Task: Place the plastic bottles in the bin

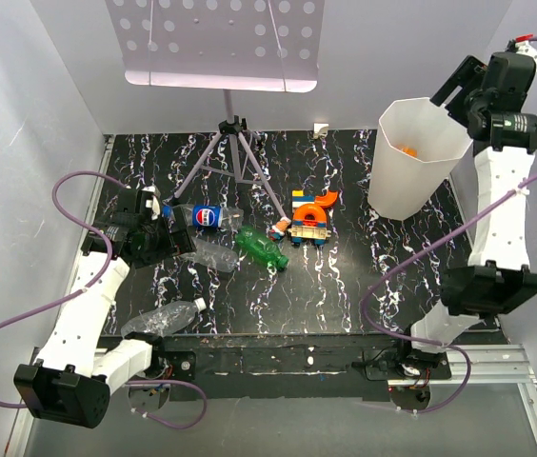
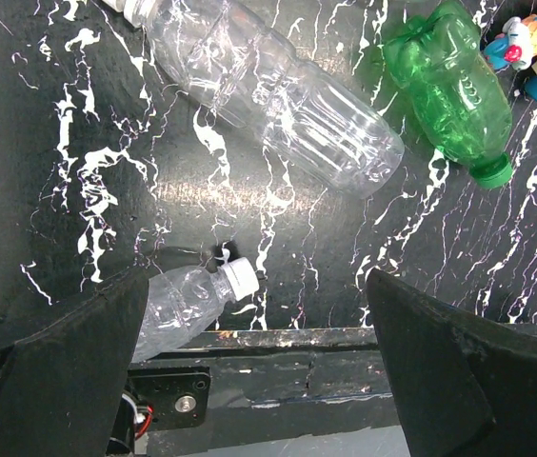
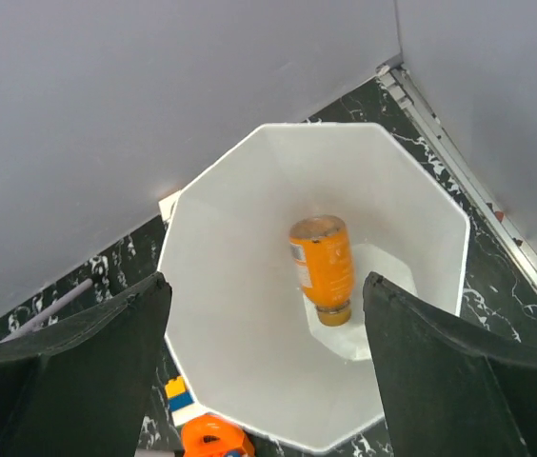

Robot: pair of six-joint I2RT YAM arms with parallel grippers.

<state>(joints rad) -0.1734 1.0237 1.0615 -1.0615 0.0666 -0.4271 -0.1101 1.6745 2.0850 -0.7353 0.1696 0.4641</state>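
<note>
The white bin [image 1: 437,181] stands at the back right, and an orange bottle [image 3: 323,265] lies neck-down inside it. My right gripper [image 3: 267,286] hovers open above the bin's [image 3: 202,314] mouth and holds nothing; from above it [image 1: 451,92] sits over the rim. On the left lie a Pepsi bottle [image 1: 207,217], a clear bottle [image 1: 213,252], a green bottle [image 1: 262,248] and a second clear bottle [image 1: 164,317] by the front edge. My left gripper [image 1: 159,233] hangs open and empty over them. Its wrist view shows the large clear bottle [image 2: 278,90], the green bottle [image 2: 454,86] and the small clear bottle [image 2: 188,300].
Orange, blue and yellow toy blocks [image 1: 308,217] sit mid-table near the green bottle. A tripod [image 1: 235,143] carrying a perforated plate [image 1: 216,43] stands at the back centre. White walls close the left, back and right sides. A black rail [image 2: 345,367] runs along the front edge.
</note>
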